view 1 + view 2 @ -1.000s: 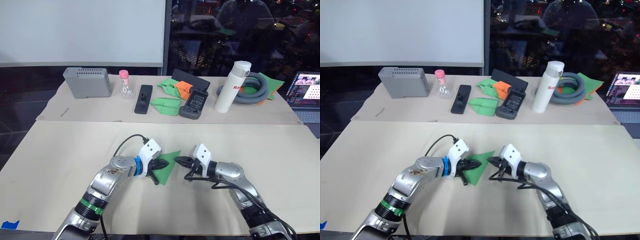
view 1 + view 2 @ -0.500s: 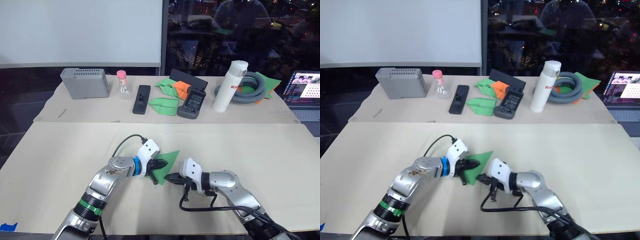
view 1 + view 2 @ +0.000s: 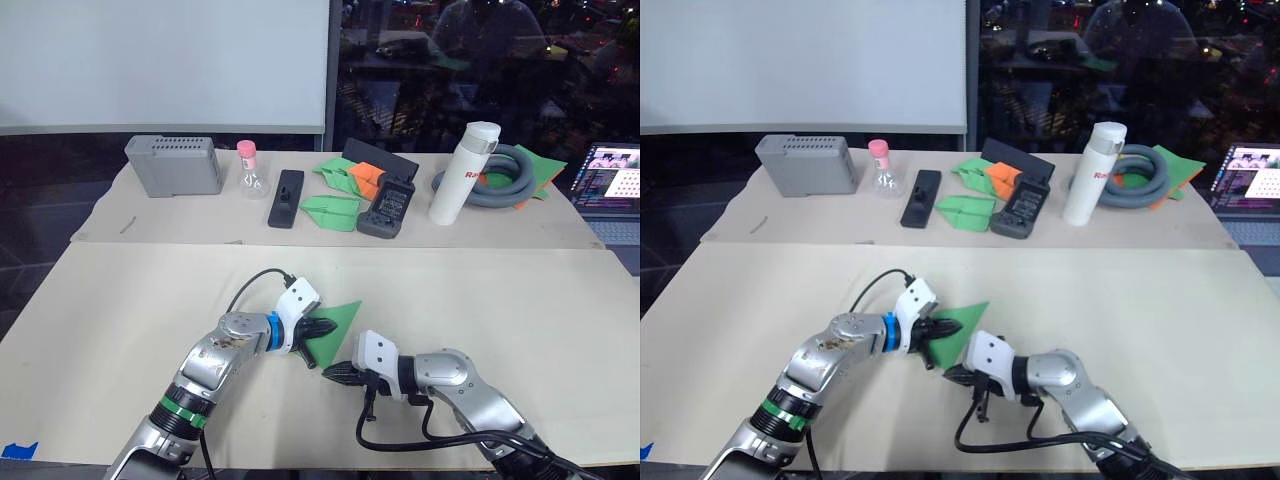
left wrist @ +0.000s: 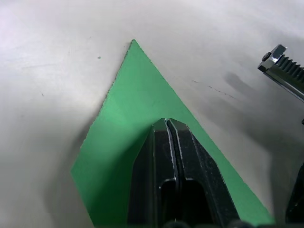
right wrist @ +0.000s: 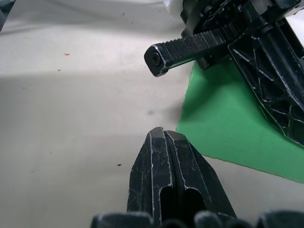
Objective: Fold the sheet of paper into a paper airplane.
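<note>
Near the bench's (image 3: 120, 300) middle, the green paper airplane (image 3: 335, 325) lies flat, left gripper (image 3: 318, 328) closed, seemingly pressing it; right gripper (image 3: 335, 374) closed just beside. Thin, floppy: pinch an edge.

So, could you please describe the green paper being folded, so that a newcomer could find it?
On the near table, look under the left gripper: the paper airplane, a flat green triangle. Unlike the green darts by the remote at the back, it lies alone.
</note>
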